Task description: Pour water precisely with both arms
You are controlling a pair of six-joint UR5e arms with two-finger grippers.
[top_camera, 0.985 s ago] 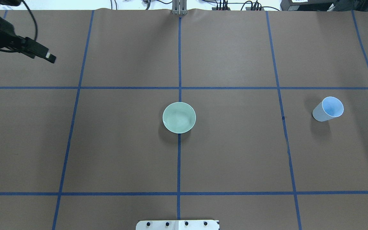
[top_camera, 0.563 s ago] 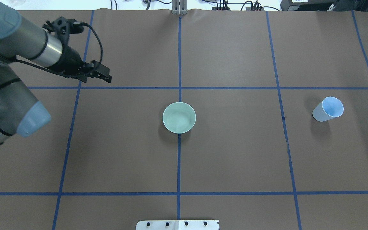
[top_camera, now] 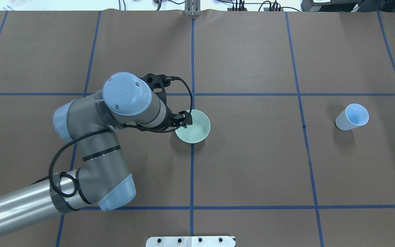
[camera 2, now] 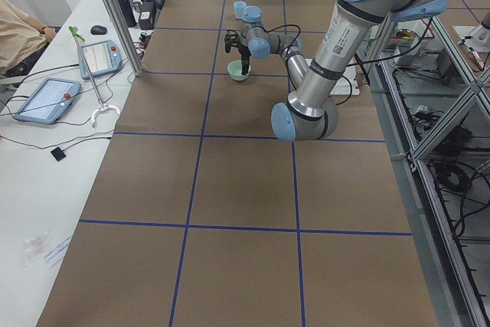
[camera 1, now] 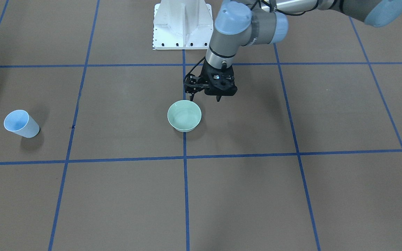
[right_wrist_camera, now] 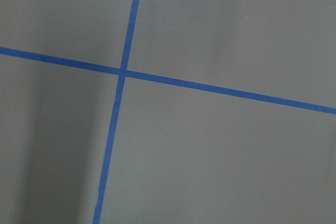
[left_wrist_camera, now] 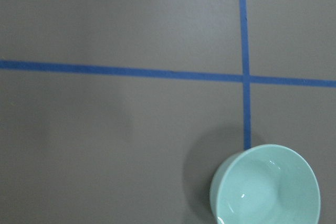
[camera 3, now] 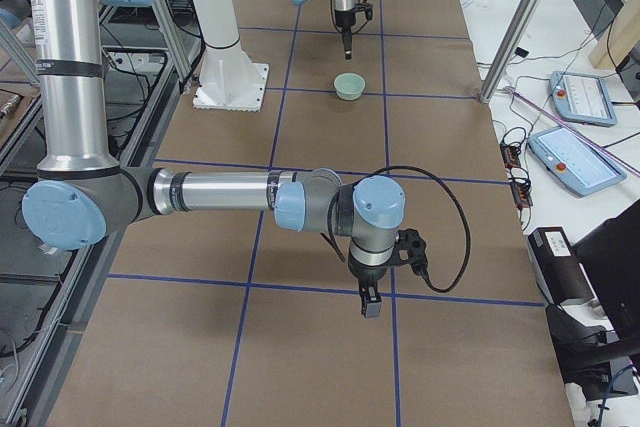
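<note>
Brown paper is covering the long table (top_camera: pixel 252 171), blue tape lines (top_camera: pixel 192 171) are crossing it in a grid, and control tablets (camera 2: pixel 46 99) are lying on the white bench (camera 2: pixel 46 189) alongside.

Matt paper, one shiny bowl (camera 1: pixel 184 115)
The pale green bowl is gleaming like glazed ceramic. Under it the brown table cover (camera 1: pixel 257 195) is looking like matt paper, crossed by smooth blue tape (camera 1: pixel 185 195). Beside the bowl the left arm (top_camera: pixel 94 147) is showing satiny grey metal and smooth plastic-looking caps (top_camera: pixel 127 93).
</note>
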